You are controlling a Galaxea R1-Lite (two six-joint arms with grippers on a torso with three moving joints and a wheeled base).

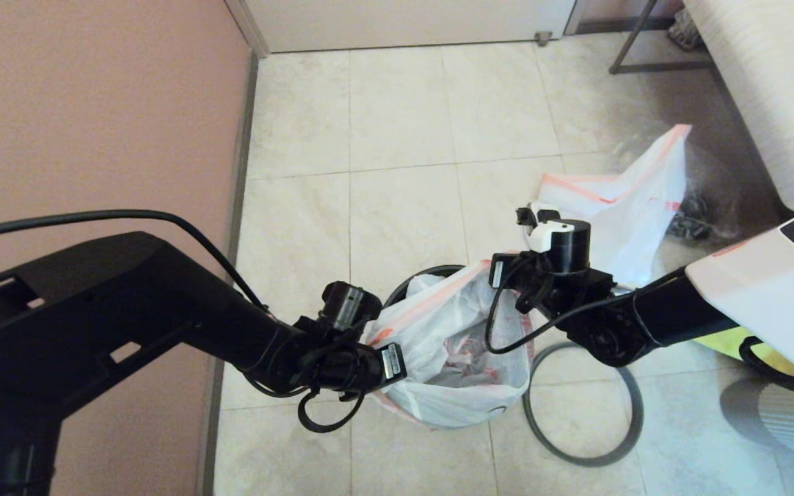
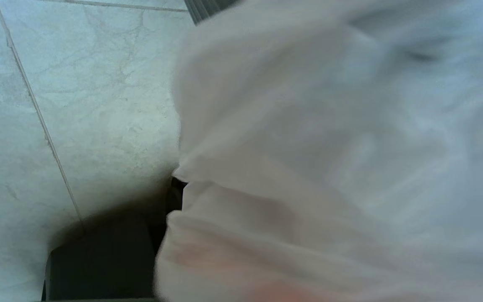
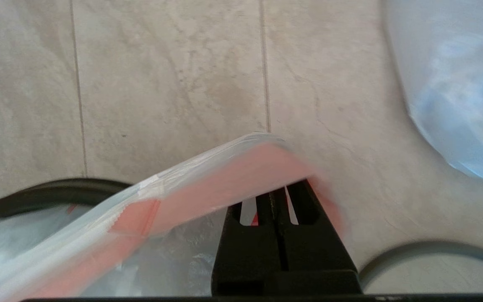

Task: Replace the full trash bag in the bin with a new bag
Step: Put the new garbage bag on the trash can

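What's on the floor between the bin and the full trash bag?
Only bare floor tile between the bin and the full trash bag, in the head view.

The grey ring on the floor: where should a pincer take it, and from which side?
Grip the thin band of the grey ring on its open arc away from the bin, coming from above. It lies flat on the tiles, and the right arm overhangs its near-bin side.

One black bin (image 1: 416, 274), one loose grey ring (image 1: 635, 413) on the floor, two white bags: new bag (image 1: 452, 344) in the bin, full trash bag (image 1: 638, 200) farther right.
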